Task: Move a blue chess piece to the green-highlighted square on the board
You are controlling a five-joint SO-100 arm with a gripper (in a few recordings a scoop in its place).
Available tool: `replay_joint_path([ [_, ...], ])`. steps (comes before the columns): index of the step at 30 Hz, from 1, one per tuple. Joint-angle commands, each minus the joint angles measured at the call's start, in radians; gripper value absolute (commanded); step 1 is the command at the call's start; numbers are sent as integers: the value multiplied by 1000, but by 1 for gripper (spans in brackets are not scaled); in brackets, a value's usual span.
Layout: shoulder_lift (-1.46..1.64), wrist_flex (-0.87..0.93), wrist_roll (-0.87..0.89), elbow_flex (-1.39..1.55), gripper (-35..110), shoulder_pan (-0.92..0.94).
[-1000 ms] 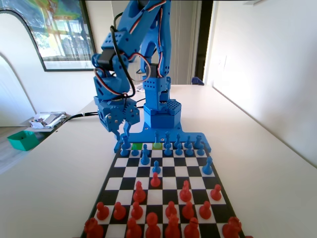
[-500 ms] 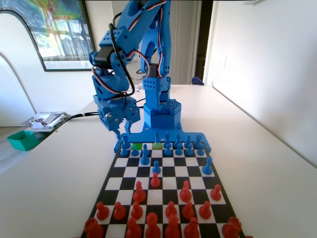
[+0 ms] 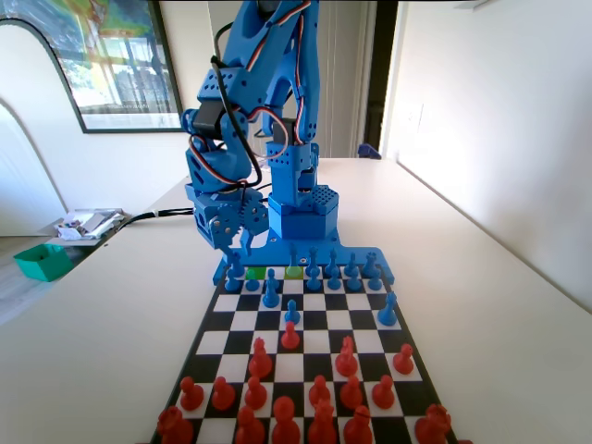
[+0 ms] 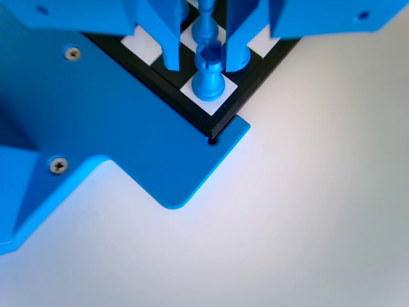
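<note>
Shifted rightward and lowered in the fixed view, the gripper (image 3: 242, 248) is positioned over the far-left corner rook (image 4: 208, 75), jaws parted astride it, nothing held. Approach step is judged current; further descent and closure on the rook are called for before transfer to the green square (image 3: 294, 272).

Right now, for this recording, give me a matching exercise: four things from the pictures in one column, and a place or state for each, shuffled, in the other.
Things:
1. gripper
2. blue corner piece
3. red pieces
4. green bin

Places or states:
A. near end of the board, fixed view
B. off the table, far left, fixed view
C. open, one jaw either side of a piece
D. on a white corner square

Pairs: 1-C, 2-D, 3-A, 4-B
</note>
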Motion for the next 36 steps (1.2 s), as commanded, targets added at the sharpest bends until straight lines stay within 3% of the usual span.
replay_joint_path([
  [1, 25, -8, -439, 12, 14, 12],
  [24, 23, -172, -468, 110, 1, 18],
  [36, 103, 175, -261, -43, 1, -107],
])
